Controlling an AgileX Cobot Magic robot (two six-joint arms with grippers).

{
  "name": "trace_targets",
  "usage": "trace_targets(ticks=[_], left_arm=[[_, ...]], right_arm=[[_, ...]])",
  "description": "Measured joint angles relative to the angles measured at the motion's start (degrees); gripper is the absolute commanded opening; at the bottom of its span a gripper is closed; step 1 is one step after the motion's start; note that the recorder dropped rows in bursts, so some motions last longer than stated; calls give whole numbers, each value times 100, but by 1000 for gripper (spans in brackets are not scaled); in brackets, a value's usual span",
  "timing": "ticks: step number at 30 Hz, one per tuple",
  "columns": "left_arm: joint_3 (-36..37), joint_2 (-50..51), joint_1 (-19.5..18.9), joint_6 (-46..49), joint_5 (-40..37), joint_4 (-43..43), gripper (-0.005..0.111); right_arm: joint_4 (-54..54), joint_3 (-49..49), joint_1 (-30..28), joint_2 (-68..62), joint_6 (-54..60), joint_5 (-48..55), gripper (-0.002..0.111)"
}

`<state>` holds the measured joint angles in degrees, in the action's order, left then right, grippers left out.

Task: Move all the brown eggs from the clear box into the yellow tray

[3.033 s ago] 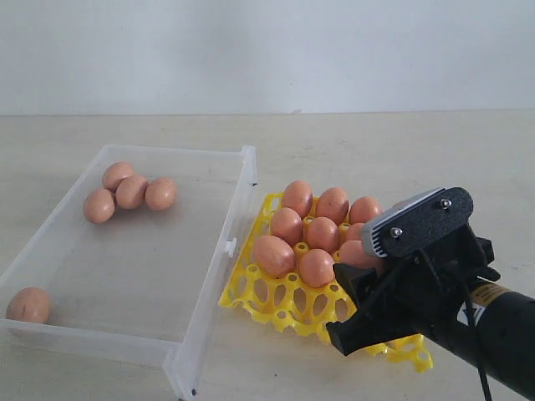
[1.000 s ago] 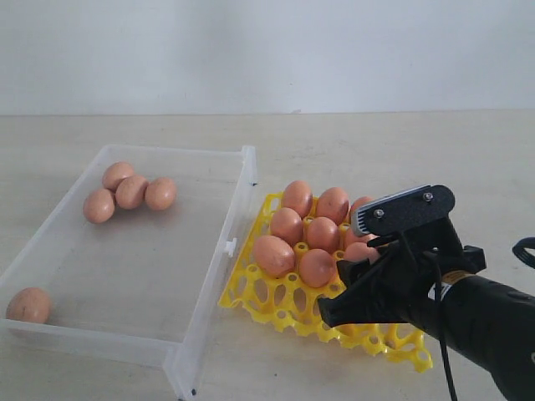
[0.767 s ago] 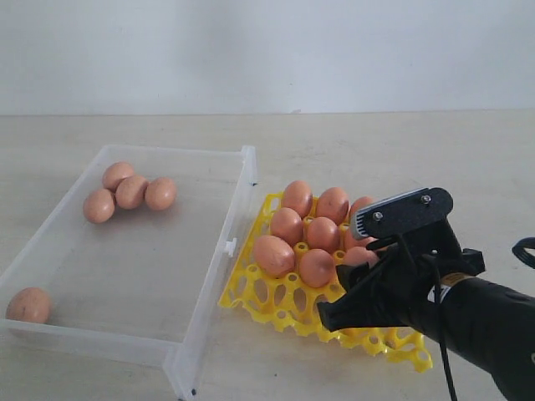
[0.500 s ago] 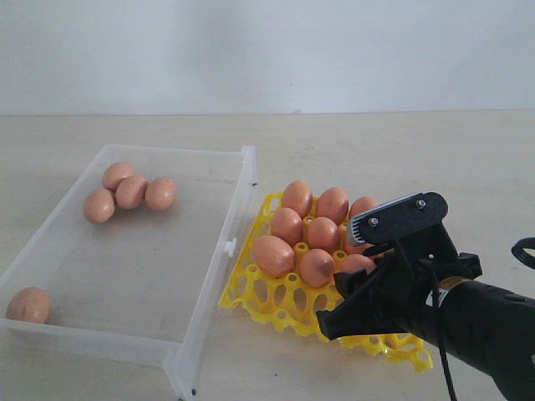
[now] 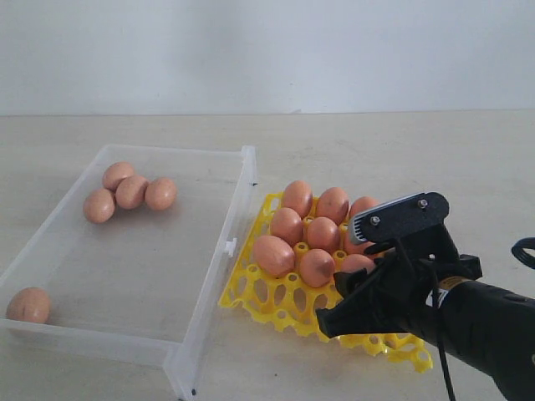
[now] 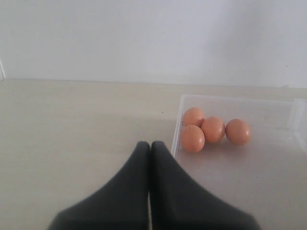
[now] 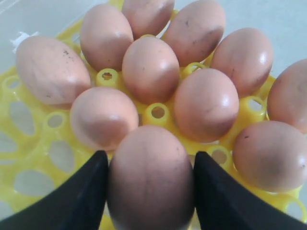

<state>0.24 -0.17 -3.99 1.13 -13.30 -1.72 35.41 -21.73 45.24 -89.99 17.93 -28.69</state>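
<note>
Right gripper (image 7: 148, 162) clamps an egg (image 7: 149, 187) between its fingers, lower over the tray's near-right cups than a second ago and barely moved since half a second ago. Box (image 5: 209, 322) sits just left of tray (image 5: 276, 307) and holds four eggs (image 5: 129, 192) clustered far-left and a lone egg (image 5: 29, 305) near-left. Clamped egg's long axis runs along the fingers, towards the filled cups. Left gripper (image 6: 149, 146) is pinched together, empty

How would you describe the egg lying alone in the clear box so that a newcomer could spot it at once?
Find the clear box, left of the yellow tray. Four brown eggs huddle by its far left corner; the lone egg lies in the near left corner, by the front wall. Unlike them, it touches no other egg.
</note>
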Motion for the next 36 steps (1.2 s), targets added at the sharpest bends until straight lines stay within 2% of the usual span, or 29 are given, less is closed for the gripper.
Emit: trace_targets(ticks=[8, 9, 13, 19, 36], left_arm=[[0, 0, 0, 0, 0, 0, -4], [0, 0, 0, 0, 0, 0, -4], [0, 0, 0, 0, 0, 0, -4], [0, 0, 0, 0, 0, 0, -4], [0, 0, 0, 0, 0, 0, -4]], right_arm=[[1, 0, 0, 0, -246, 22, 40], [1, 0, 0, 0, -259, 32, 42], [1, 0, 0, 0, -357, 45, 65], [111, 0, 0, 0, -426, 98, 58], [123, 0, 0, 37, -450, 13, 58]])
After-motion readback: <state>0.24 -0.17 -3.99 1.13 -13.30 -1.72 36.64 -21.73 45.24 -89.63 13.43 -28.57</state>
